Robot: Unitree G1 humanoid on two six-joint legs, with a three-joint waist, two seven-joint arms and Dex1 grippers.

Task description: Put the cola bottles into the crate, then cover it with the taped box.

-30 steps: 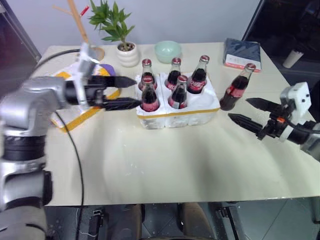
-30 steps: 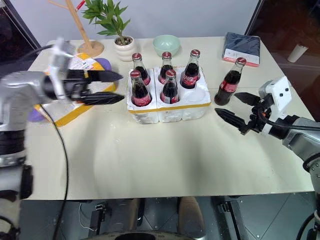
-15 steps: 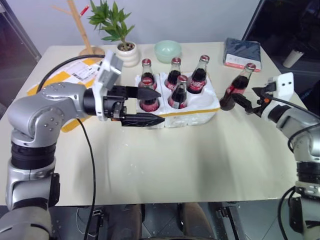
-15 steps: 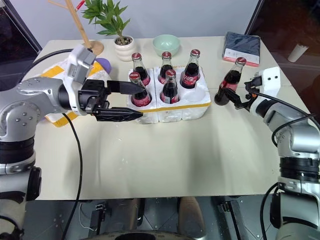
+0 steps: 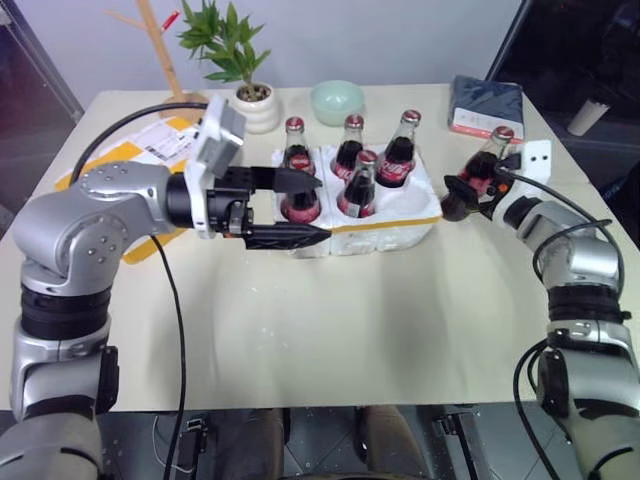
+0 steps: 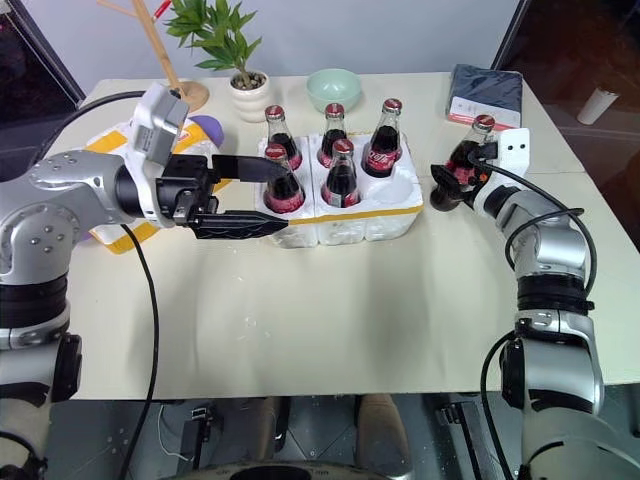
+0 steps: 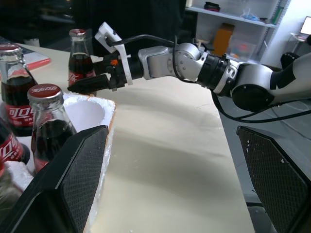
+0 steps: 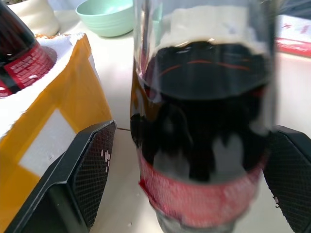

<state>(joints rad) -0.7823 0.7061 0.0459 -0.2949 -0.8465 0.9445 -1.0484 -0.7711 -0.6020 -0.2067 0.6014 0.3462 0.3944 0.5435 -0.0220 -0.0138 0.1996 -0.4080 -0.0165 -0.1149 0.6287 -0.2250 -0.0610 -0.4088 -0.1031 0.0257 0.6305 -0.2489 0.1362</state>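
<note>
Five cola bottles [image 5: 358, 185] stand in the crate [image 5: 385, 222], a low white foam block with a yellow band; its front-right slot [image 6: 395, 190] is empty. A sixth cola bottle [image 5: 484, 163] stands on the table right of the crate. My right gripper [image 5: 462, 195] is open, with a finger on each side of that bottle's lower body and a small gap on one side. My left gripper [image 5: 322, 208] is open and level at the crate's front-left corner, pointing right, with nothing between its fingers. The taped box [image 5: 150, 150] lies at the far left behind my left arm.
A potted plant [image 5: 245, 75], a mint bowl [image 5: 335, 100] and a wooden stand [image 5: 160, 50] line the table's back edge. A dark blue book [image 5: 485, 105] lies at the back right. Bare tabletop [image 5: 380, 320] stretches in front of the crate.
My right gripper has moved forward to the loose bottle and now straddles it. My left gripper swung right from the taped box to the crate's front-left, then held still.
</note>
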